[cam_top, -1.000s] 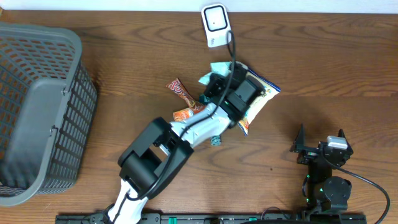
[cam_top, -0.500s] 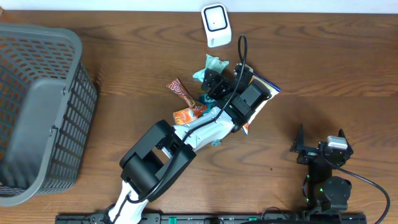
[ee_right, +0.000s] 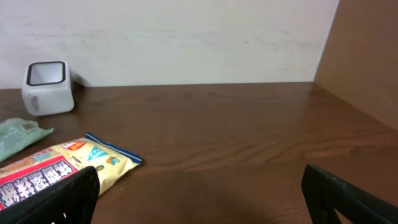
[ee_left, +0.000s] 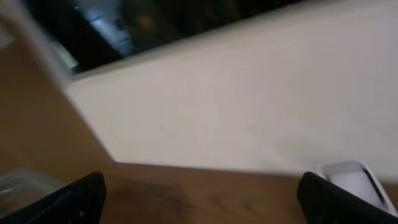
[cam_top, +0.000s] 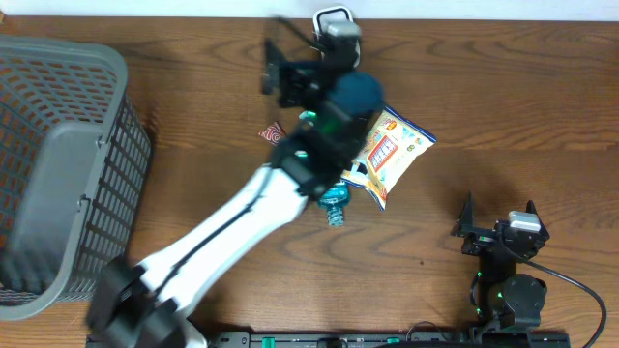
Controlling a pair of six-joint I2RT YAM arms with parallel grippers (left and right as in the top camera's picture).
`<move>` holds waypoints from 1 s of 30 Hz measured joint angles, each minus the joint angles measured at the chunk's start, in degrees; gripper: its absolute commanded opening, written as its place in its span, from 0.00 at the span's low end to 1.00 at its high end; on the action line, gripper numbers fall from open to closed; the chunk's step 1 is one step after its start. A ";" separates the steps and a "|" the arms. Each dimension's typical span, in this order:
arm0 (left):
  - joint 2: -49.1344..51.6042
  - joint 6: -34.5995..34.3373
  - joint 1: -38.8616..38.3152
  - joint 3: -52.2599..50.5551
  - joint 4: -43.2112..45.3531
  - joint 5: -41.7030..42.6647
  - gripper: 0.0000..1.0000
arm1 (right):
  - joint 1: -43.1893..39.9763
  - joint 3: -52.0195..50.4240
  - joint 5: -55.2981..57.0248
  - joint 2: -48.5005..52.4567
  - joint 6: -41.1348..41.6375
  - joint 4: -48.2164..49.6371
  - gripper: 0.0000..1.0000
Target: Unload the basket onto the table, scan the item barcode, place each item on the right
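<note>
The left gripper (ee_left: pixel 202 198) is seen in its wrist view with its two dark fingers (ee_left: pixel 81 199) spread wide and nothing caught between them; only bare wood and a pale wall are framed there. This view is blurred. The white scanner (ee_left: pixel 356 180) is glimpsed just beside the finger on the right of that view. From overhead, the gripper is found raised near the table's far edge, close to the scanner, which is partly covered by the arm.

The snack bag (cam_top: pixel 395 155) is not held. It is laid flat on the table (cam_top: pixel 503 106), apart from the left fingers, with one edge tucked under the left arm. A red wrapper (cam_top: pixel 273 133) and a teal item (cam_top: pixel 335 209) are seen beside the arm, and a grey basket (cam_top: pixel 58 174) stands at the far left.

The right gripper (ee_right: pixel 202 196) is parked with its fingers likewise released and empty; the bag is seen ahead of it to the left, well apart.
</note>
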 measured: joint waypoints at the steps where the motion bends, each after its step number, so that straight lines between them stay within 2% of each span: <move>1: -2.16 0.13 1.03 0.00 -0.59 -0.09 0.98 | 0.00 0.00 0.00 0.00 -0.02 -0.02 0.99; 9: -18.23 1.97 10.58 0.00 -8.57 2.05 0.98 | 0.00 0.00 0.00 0.00 -0.02 0.00 0.99; 15: -28.35 6.86 11.17 0.00 -9.51 4.07 0.98 | 0.00 0.00 0.00 0.00 -0.02 0.00 0.99; 20: -37.92 8.26 11.17 0.02 -14.27 5.79 0.98 | 0.00 0.00 0.00 0.00 0.00 -0.02 0.99; 25: -46.36 7.67 11.17 0.26 -22.64 11.26 0.98 | 0.00 0.00 0.00 0.00 -0.02 -0.02 0.99; 30: -51.10 5.90 11.19 0.37 -28.41 20.41 0.98 | 0.00 0.00 0.00 0.00 -0.02 0.00 0.99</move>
